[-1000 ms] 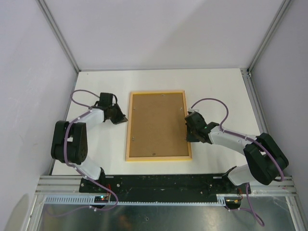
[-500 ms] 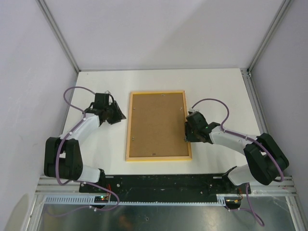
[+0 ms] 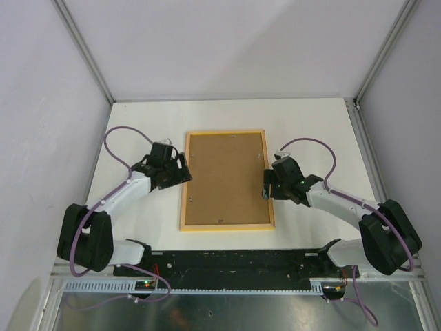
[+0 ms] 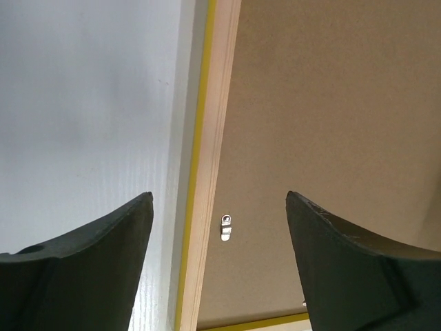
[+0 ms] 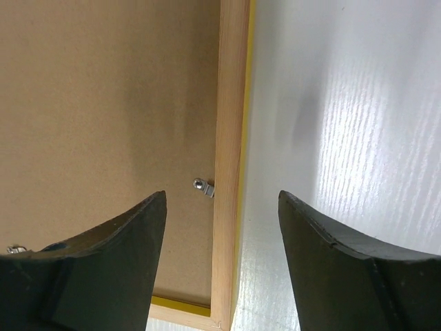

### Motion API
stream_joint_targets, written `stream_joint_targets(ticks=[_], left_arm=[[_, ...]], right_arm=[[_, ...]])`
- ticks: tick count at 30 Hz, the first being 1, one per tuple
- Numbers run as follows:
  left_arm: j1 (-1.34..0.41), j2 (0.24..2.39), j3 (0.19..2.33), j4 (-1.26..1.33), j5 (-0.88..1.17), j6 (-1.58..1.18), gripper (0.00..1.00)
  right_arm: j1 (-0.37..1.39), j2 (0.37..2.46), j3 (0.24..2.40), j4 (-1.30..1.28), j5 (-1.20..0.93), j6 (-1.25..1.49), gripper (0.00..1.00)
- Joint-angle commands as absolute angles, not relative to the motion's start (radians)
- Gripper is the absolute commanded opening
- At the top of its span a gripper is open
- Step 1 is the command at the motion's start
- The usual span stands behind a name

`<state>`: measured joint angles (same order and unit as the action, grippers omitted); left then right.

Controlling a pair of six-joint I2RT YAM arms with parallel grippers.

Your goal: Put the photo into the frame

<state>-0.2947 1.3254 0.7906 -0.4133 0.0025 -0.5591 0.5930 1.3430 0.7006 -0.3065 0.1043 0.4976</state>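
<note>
The frame (image 3: pixel 227 224) lies back-up, its pale wood rim around the brown backing board (image 3: pixel 226 176), with a thin yellow line showing along its outer edge. The photo is not visible; whether it sits under the board cannot be told.

Changes over the last second:
- The left gripper (image 3: pixel 180 171), which stood just off the frame's left rail, now hangs over that rail.
- The right gripper (image 3: pixel 269 185) has turned slightly at the frame's right rail.
- Both pincers have spread from nearly closed and now straddle their rails, holding nothing.

This probably means the board is seated and only fastening or turning over remains.

A small metal clip (image 4: pixel 225 227) shows inside the left rail and another (image 5: pixel 204 186) inside the right. Whether they are turned to lock is too small to judge. The frame's front faces the table (image 3: pixel 324 138), unseen.
</note>
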Motion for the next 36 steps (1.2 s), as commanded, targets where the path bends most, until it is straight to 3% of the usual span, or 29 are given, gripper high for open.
stream_joint_targets(ticks=[1,8,28,36], left_arm=[[-0.365,1.309,0.777,-0.405,-0.093,-0.567,0.83],[-0.456,1.358,0.767,-0.405,-0.126,-0.565,0.8],[-0.482,1.337,0.628,-0.401,-0.174,-0.643,0.6],[-0.482,1.36,0.608,-0.375,-0.211,-0.672,0.44]], right_arm=[[0.57,1.309,0.72,-0.272,0.104,0.503,0.72],[0.568,1.331,0.721,-0.288,0.107,0.494,0.74],[0.578,1.425,0.721,-0.246,0.076,0.477,0.72],[0.579,1.434,0.721,-0.241,0.074,0.475,0.69]])
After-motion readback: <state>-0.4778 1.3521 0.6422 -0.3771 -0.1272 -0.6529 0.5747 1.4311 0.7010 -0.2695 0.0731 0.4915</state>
